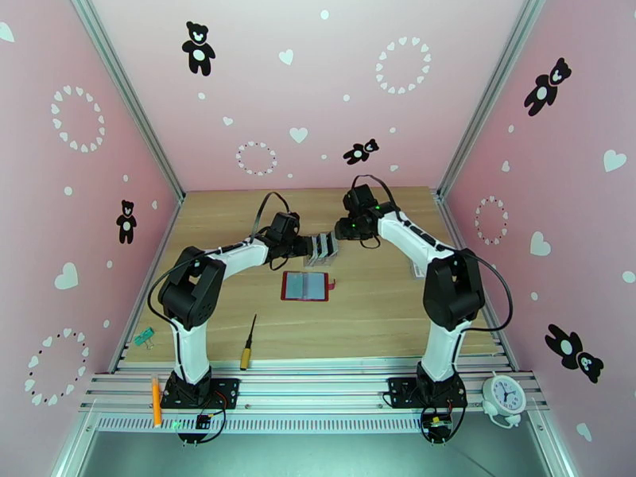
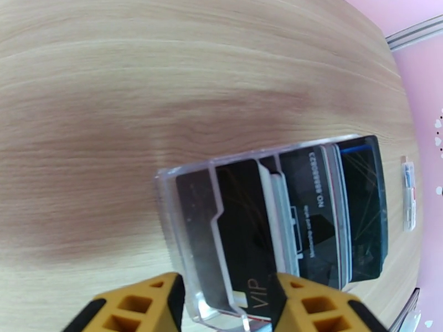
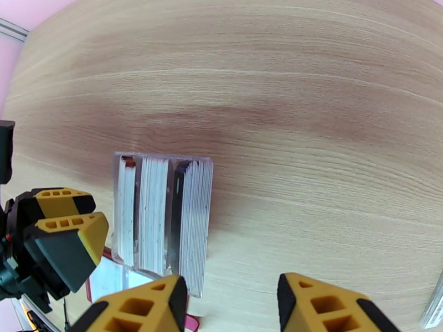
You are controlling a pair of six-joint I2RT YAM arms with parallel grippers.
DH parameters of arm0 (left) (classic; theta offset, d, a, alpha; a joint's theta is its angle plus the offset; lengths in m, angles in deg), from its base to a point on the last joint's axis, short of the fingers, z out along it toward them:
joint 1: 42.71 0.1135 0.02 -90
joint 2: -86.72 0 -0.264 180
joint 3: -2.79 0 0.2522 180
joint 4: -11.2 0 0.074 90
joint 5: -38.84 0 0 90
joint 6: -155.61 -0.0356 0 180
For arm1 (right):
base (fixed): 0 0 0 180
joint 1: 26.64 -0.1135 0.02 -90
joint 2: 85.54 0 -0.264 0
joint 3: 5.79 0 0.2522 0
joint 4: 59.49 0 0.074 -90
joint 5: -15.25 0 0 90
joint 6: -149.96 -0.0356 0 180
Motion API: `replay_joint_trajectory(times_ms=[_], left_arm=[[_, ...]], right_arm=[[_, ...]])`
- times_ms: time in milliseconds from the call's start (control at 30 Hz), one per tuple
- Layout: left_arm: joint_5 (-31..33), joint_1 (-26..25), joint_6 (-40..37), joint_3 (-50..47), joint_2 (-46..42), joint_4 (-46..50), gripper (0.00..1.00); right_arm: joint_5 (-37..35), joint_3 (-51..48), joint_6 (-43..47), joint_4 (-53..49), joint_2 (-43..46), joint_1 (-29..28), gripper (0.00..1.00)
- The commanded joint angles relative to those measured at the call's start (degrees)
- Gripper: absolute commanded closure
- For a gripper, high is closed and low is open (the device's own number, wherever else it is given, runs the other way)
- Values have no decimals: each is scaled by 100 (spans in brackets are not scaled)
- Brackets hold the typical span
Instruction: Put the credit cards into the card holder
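**Ana:** Where are the cards sitting?

**Me:** From my desk I see the thin, rectangular plastic credit cards (image 2: 310, 217) standing on edge in the slots of a clear plastic slotted rack (image 1: 324, 246), out on the pale wooden table (image 1: 374, 312). The dark red, leather-look folding card holder (image 1: 305, 286) lies open and flat. It is near the rack but apart from it, on the side towards the arm bases.

**Ana:** Which way does everything point?

**Me:** The cards' faces are turned towards the two arms. Their top edges run roughly near-to-far, a little skewed. The card holder's long axis runs left-to-right, with its snap tab on the right.

**Ana:** And the jaws?

**Me:** My left gripper (image 2: 226, 289) is half-spread at the rack's end, where a black VIP card (image 2: 249, 239) stands. I cannot tell whether its pads are pinching anything. My right gripper (image 3: 228, 289) stands apart with only bare wood between its fingers, near the rack on the side away from the left one.

**Ana:** How will a card handle?

**Me:** I'd expect it to be light, slick and stiff with a little spring. The cards are packed close, so neighbours may ride up together. I'd pinch one across both faces at its exposed top edge and lift it straight out. The rack looks light too, and may slide or tip unless it is braced.
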State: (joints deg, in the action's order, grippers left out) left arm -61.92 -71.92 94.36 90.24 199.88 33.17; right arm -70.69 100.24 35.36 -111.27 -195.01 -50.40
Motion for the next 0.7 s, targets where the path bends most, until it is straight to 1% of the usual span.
replay_joint_trajectory(times_ms=[0, 67, 300, 467, 667], left_arm=[[-123, 21, 26, -54, 216, -80, 52], [-101, 28, 0, -45, 271, -44, 53], [-247, 92, 34, -76, 413, -83, 61], [-372, 92, 51, -4, 544, -47, 65], [-548, 111, 139, 12, 631, -91, 69]], right_arm=[[-159, 362, 130, -348, -192, -74, 51], [-192, 470, 153, -421, -253, -101, 51], [-462, 1017, 330, -857, -616, -266, 51], [-963, 1323, 475, -1140, -894, -451, 49], [-1215, 1568, 504, -1356, -1058, -581, 48]])
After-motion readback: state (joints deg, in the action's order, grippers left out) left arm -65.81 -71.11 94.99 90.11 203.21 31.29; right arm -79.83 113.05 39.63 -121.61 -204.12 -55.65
